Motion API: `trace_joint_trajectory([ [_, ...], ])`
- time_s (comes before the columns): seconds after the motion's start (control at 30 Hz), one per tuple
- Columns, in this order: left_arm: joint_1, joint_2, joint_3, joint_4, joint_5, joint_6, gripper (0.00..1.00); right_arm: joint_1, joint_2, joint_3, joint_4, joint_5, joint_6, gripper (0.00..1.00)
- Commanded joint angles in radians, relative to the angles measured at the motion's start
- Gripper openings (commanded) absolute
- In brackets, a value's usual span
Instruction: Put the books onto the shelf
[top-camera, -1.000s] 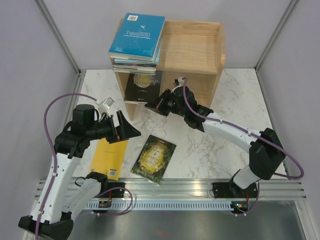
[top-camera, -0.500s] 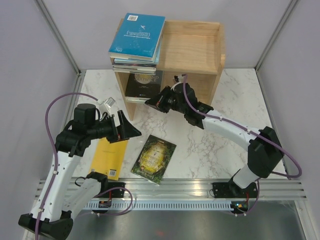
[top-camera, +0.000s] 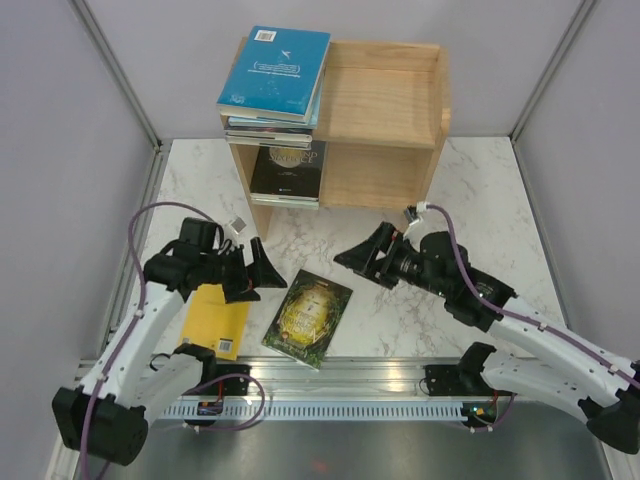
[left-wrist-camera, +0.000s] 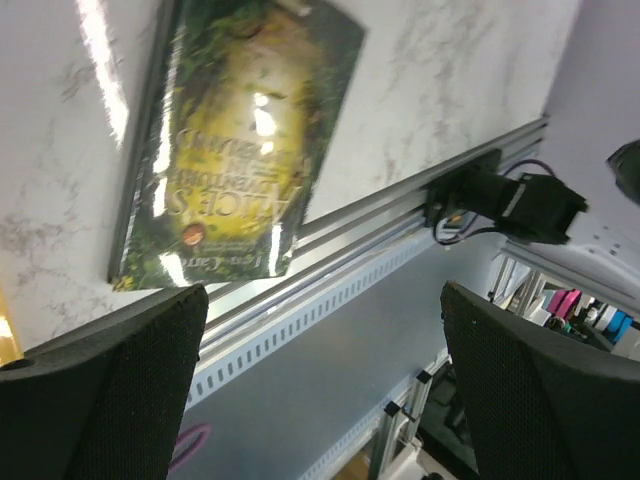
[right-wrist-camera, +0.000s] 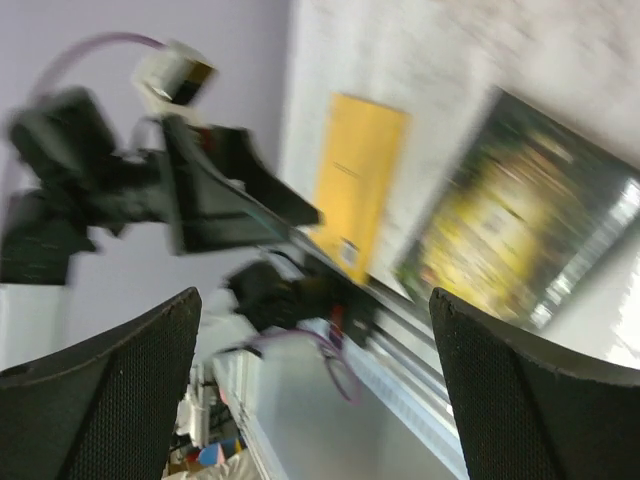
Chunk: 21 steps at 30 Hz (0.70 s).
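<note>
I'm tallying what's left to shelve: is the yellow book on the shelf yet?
No, the yellow book lies flat on the marble table, well in front of the shelf.

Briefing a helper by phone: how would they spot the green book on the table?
On the marble table, in front of the wooden shelf, two books lie flat. The green book is the right-hand one, dark with a yellow-lit illustration, unlike the plain yellow book beside it.
</note>
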Motion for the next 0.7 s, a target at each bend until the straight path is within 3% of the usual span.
trace_joint_trajectory([
  [0.0, 0.0, 0.093, -0.088, 0.02, -0.069, 0.049, 1.0, 0.033, -0.041, -0.189, -0.227, 0.05, 0.078, 0.98],
  [0.3, 0.002, 0.284, -0.123, 0.091, -0.09, -0.006, 1.0, 0.046, -0.092, -0.471, -0.151, 0.022, 0.205, 0.98],
  [0.67, -0.015, 0.465, -0.167, 0.201, -0.205, -0.079, 1.0, 0.056, 0.112, -0.527, 0.138, -0.005, 0.234, 0.98],
])
